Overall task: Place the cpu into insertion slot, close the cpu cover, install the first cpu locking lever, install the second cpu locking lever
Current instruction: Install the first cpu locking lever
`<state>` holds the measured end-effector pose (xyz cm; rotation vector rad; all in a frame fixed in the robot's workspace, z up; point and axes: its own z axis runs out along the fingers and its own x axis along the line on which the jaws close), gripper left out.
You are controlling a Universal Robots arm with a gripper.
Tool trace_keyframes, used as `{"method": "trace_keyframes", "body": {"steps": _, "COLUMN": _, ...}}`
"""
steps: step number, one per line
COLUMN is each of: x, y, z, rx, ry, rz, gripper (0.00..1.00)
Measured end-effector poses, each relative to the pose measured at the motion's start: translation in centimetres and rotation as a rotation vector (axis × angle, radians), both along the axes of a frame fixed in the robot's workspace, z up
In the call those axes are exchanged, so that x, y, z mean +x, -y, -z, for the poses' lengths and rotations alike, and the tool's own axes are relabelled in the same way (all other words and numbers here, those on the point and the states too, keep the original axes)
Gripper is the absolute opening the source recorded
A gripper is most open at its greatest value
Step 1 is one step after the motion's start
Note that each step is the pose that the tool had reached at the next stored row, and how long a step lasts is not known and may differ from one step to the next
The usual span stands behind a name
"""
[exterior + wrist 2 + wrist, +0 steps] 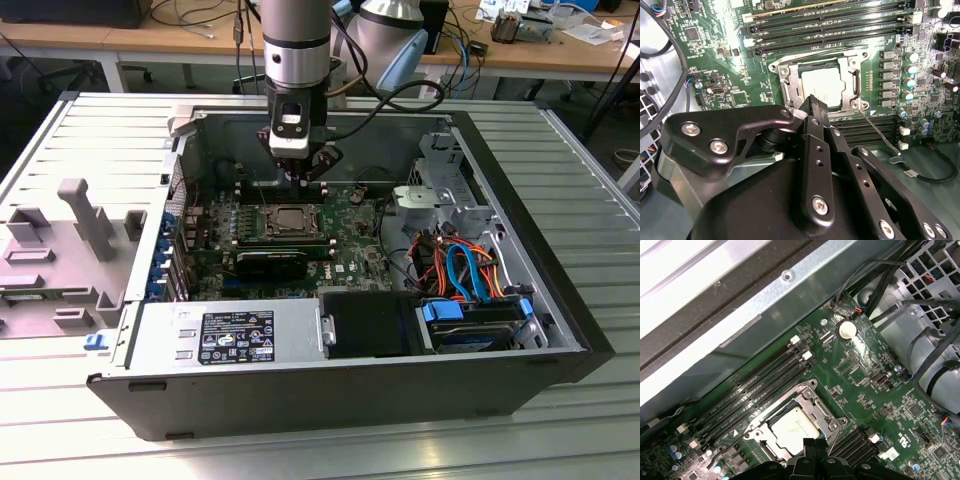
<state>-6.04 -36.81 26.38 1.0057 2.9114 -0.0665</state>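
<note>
One grey robot arm [297, 50] stands over an open black metal computer case [330, 400] that lies on a slatted silver metal desk [90, 130]. At the exterior view's left, a grey plastic fixture [60, 240] sits on the desk beside the case. Inside the case, a silver boxy power supply [230, 335] fills the near corner, with the green motherboard [355, 255] behind it. At the board's middle, the small flat square silver-grey cpu [821, 86] lies seated in the square dark insertion slot with its silver metal rim [784, 71]. The thin silver square-frame cpu cover [854, 80] is down flat around the chip. The arm's black fingers [814, 104] hang close over the slot's edge, pressed together with nothing between them; whether they touch it cannot be told. A thin silver wire lever [877, 135] runs out from the slot's corner across long black memory slots [850, 132]. Toward the exterior view's right, blue and orange cables [465, 265] curl beside a silver drive cage [440, 190].
</note>
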Motion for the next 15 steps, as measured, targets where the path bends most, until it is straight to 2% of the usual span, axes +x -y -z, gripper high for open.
{"method": "trace_keyframes", "body": {"steps": 15, "x": 0.00, "y": 0.00, "z": 0.00, "rx": 0.0000, "ry": 0.0000, "rz": -0.021, "gripper": 0.11}}
